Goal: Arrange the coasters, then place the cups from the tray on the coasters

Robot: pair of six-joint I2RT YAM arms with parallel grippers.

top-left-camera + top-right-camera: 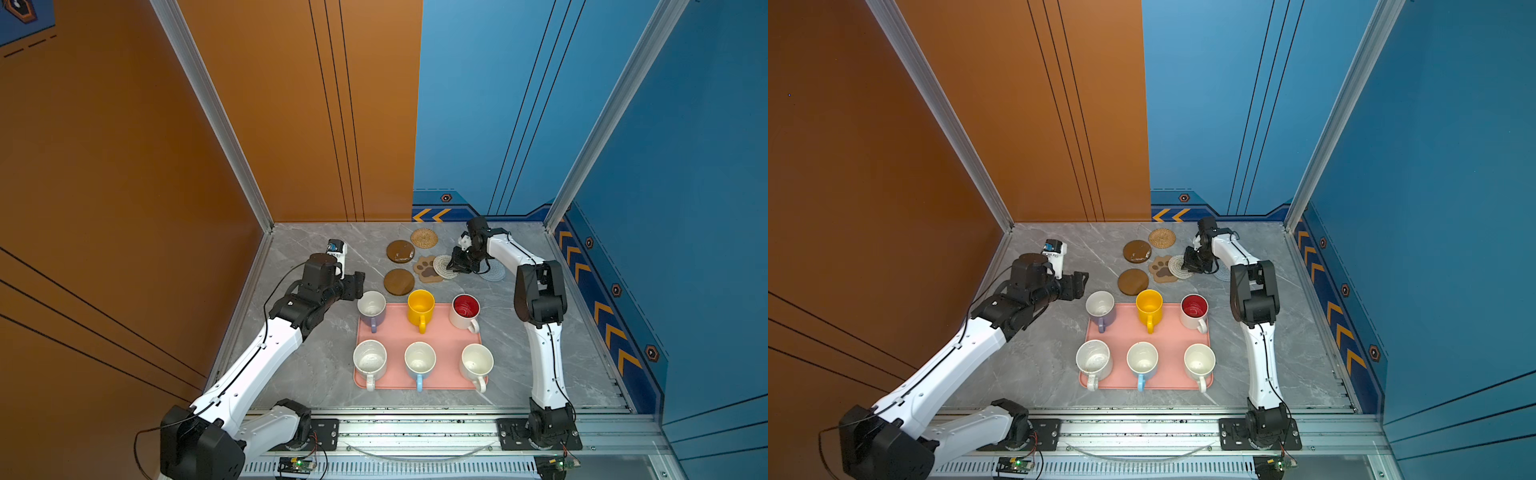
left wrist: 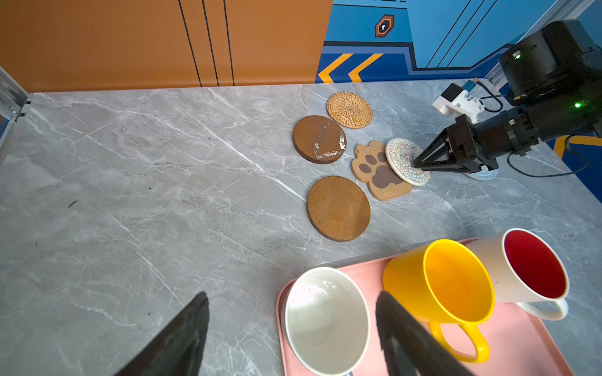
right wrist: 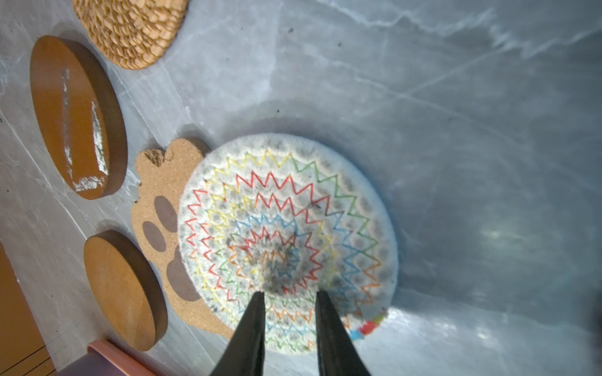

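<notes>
Checking your right gripper (image 3: 290, 293): you have its fingers narrowly parted, tips over the white woven coaster (image 3: 286, 211), which leans on the paw coaster (image 3: 146, 188) beside them; pinching or not, you cannot tell. Your left gripper (image 2: 293, 293) stands wide apart, lilac mug (image 2: 325, 322) just ahead of its fingertips.

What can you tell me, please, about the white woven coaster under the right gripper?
The white woven coaster is a round, soft-looking mat stitched with rings of multicoloured zigzag thread, smudged grey toward the centre, with a small coloured tab at its rim. It lies on the grey table, one side overlapping the paw-shaped coaster, so it sits slightly tilted. The right gripper holds its fingertips, a little apart, over it; whether they touch it cannot be told.
</notes>
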